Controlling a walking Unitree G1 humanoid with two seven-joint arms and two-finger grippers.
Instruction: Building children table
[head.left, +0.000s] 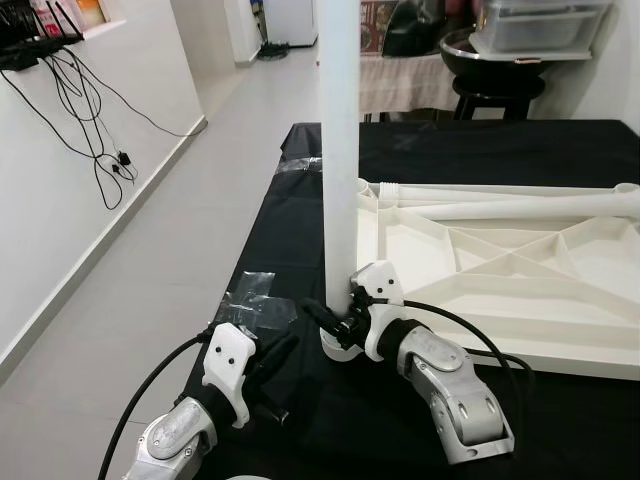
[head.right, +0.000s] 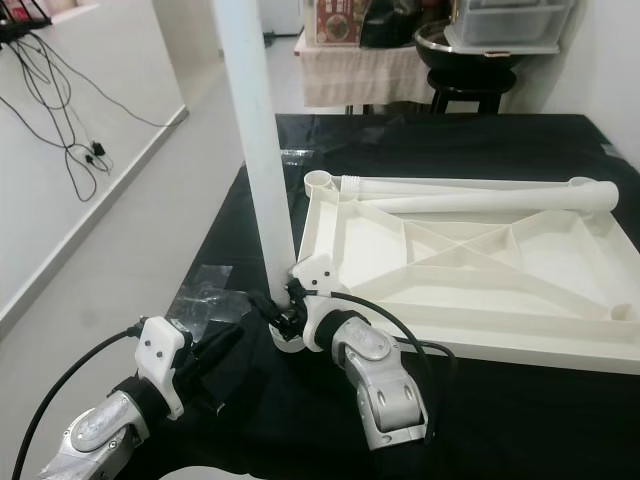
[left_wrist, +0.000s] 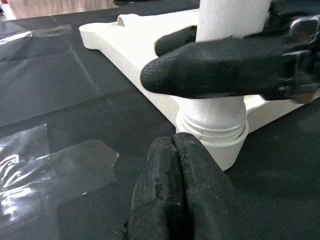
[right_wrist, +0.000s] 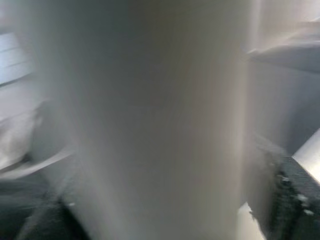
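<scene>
The white tabletop (head.left: 520, 300) lies upside down on the black cloth. One white table leg (head.left: 339, 150) stands upright in the socket (left_wrist: 220, 145) at its near left corner. My right gripper (head.left: 335, 320) is shut on this leg just above the socket, one black finger (left_wrist: 210, 65) wrapping its front. The leg (right_wrist: 160, 120) is a close blur in the right wrist view. My left gripper (head.left: 275, 365) is held low above the cloth just left of the socket, its fingers (left_wrist: 177, 190) pressed together and holding nothing. A second leg (head.left: 520, 208) lies across the tabletop's far side.
Clear tape patches (head.left: 255, 300) stick to the cloth near the left gripper. The cloth's left edge (head.left: 250, 230) drops to the light floor. Cables (head.left: 90, 130) hang on the left wall. A black stool (head.left: 497, 95) carrying a plastic box (head.left: 535, 25) stands behind.
</scene>
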